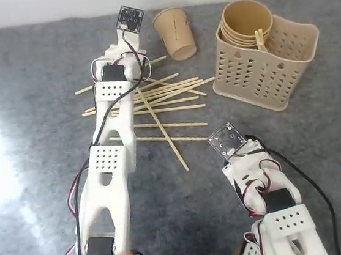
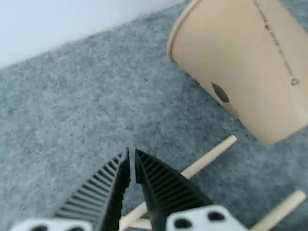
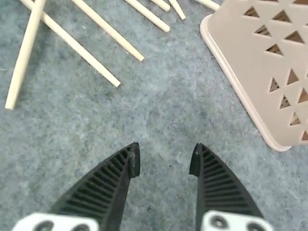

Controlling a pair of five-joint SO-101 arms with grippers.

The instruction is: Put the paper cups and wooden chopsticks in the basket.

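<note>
Partly under the left arm [image 1: 115,158]: chopsticks [image 1: 172,90].

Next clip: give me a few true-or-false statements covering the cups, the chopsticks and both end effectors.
1. A stack of cups sits in the basket. True.
2. One cup lies on the carpet outside the basket. True.
3. Chopsticks lie scattered on the carpet. True.
4. The right end effector grips a chopstick. False: it is open and empty above the carpet.
5. The left end effector is wide open. False: it is shut.
</note>
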